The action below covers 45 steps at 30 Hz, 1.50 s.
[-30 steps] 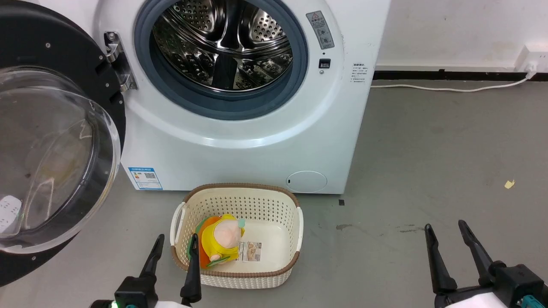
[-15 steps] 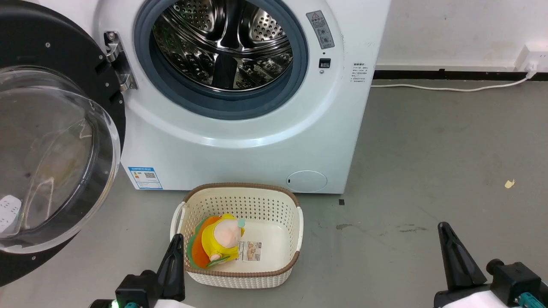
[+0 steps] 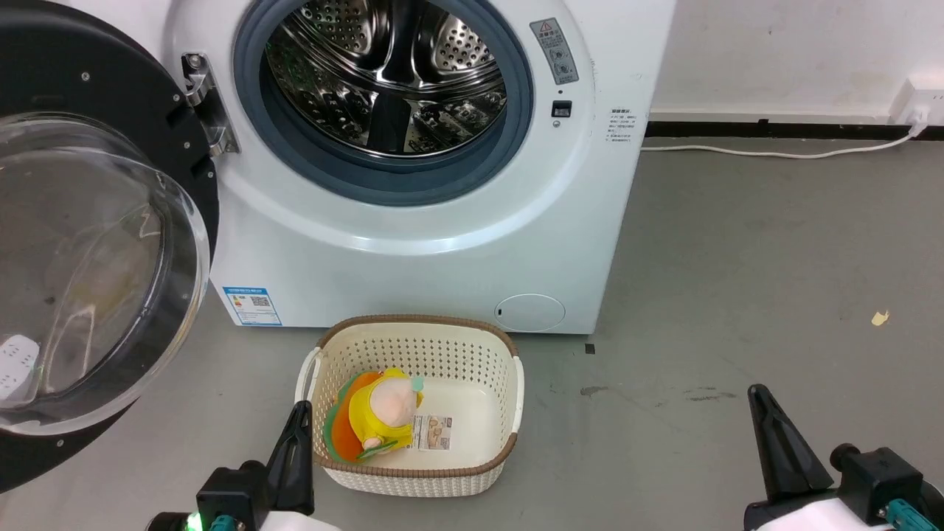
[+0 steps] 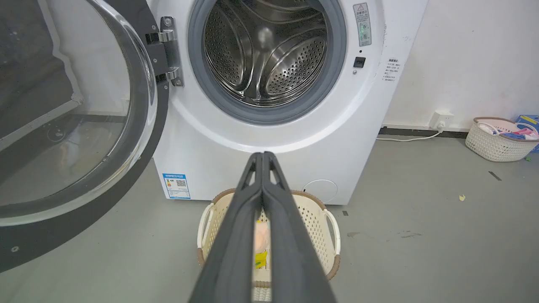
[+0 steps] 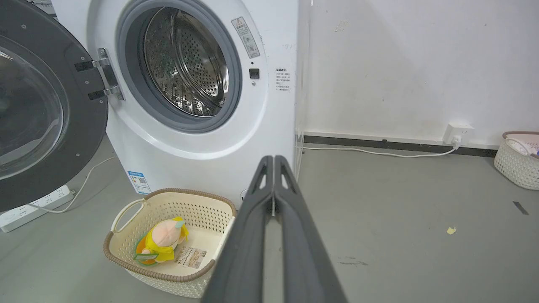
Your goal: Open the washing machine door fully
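Washing machine door point(image 3: 110, 243) is swung wide open on its hinge point(image 3: 208, 103), hanging left of the white machine point(image 3: 413, 273), glass bowl bulging outward and the steel drum point(image 3: 391, 74) fully exposed. Left gripper point(image 3: 299, 414) sits low beside the left wall of the cream laundry basket point(image 3: 510, 383), fingers pressed together on nothing. Right gripper point(image 3: 759, 404) is over bare grey floor point(image 3: 737, 258) well off to the right, fingers also pressed together and empty; a yellow plush toy point(image 3: 380, 409) lies in the basket.

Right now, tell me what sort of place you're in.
Probably a laundry corner in a utility room: a front-loading washing machine with its door swung open, a basket holding a soft toy on the grey floor, and a second basket holding coloured items.
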### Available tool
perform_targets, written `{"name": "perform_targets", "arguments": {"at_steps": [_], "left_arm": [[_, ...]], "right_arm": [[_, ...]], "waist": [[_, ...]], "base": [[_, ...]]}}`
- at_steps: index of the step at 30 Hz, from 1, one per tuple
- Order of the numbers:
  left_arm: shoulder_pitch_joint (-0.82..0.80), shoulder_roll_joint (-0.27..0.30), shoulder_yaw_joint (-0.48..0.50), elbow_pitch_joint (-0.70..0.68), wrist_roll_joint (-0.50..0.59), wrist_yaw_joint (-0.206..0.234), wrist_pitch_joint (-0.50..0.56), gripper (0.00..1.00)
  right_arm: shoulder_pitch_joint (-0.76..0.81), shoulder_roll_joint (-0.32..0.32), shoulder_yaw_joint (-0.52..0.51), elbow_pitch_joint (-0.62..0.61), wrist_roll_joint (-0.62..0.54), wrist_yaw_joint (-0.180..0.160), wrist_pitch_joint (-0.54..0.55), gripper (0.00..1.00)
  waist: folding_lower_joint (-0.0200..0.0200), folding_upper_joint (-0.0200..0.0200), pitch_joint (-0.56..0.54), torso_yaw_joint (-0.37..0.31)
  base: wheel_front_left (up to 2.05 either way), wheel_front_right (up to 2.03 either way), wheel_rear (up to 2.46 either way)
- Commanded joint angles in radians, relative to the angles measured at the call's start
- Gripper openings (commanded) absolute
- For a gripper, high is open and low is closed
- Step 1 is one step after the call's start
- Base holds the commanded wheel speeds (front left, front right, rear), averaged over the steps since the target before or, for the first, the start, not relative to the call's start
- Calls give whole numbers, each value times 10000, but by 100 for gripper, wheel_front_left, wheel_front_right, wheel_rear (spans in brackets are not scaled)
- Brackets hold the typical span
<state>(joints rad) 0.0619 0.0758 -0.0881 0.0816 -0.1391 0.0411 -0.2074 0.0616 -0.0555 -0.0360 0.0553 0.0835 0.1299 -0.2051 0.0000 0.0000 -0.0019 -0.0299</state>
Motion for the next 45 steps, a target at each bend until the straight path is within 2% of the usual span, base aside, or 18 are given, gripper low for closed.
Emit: {"name": "perform_targets", "arguments": {"at_steps": [1, 45], "left_arm": [[-108, -33, 21, -74, 115, -21, 69, 0], [-337, -133, 407, -407, 688, -196, 969, 0]], "right_arm": [[-114, 11, 19, -64, -68, 2, 37, 0], [-339, 30, 172, -284, -412, 4, 941, 0]], "waist": [[0, 0, 0, 4], [0, 0, 9, 136]], "base": [[0, 0, 0], [0, 0, 0]]}}
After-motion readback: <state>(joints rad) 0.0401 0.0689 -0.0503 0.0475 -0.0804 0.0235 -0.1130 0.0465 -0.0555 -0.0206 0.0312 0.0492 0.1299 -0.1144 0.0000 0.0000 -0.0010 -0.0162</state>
